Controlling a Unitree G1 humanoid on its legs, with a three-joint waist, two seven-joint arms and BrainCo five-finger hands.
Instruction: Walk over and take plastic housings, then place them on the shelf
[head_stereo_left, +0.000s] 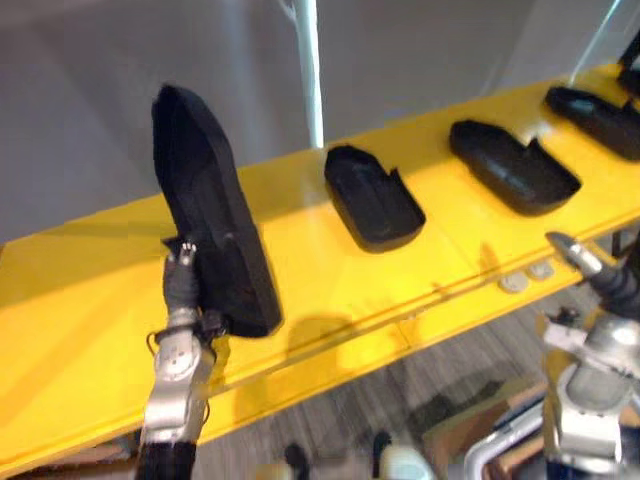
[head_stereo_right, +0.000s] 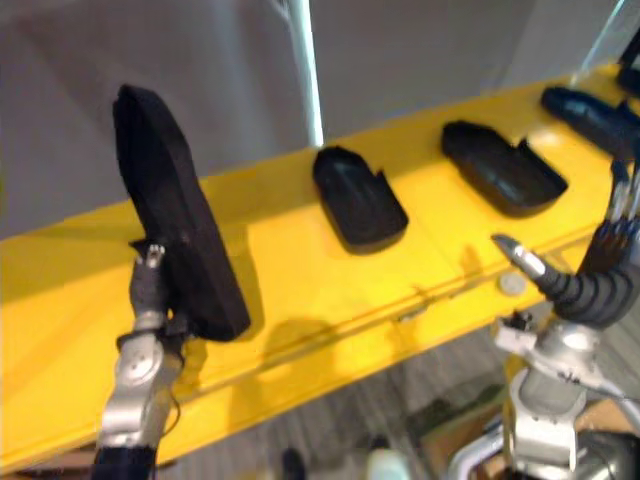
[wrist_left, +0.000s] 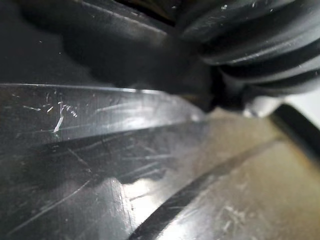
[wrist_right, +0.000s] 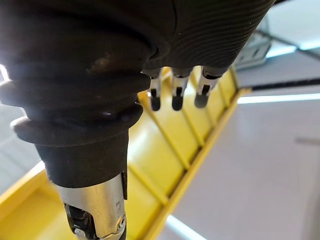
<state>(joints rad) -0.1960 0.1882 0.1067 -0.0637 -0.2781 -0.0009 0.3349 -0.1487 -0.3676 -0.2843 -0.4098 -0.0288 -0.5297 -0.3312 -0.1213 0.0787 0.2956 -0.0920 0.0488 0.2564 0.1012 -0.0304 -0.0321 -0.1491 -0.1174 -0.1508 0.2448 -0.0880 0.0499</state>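
Observation:
My left hand (head_stereo_left: 182, 285) is shut on a long black plastic housing (head_stereo_left: 210, 215), which stands nearly upright over the left part of the yellow shelf (head_stereo_left: 330, 290). Its thumb lies on the near face and its fingers are hidden behind. The left wrist view looks along the housing's scratched black surface (wrist_left: 100, 165) from very close. Three more black housings lie open side up further right along the shelf: one (head_stereo_left: 372, 197), one (head_stereo_left: 512, 165) and one (head_stereo_left: 600, 118). My right hand (head_stereo_right: 590, 285) hovers open before the shelf's front edge at the right, fingers (wrist_right: 172, 95) straight and holding nothing.
A grey wall and a white upright post (head_stereo_left: 310, 70) stand behind the shelf. Two small round discs (head_stereo_left: 525, 277) lie near its front edge. Below the shelf are grey floor and a cardboard box (head_stereo_left: 480, 420).

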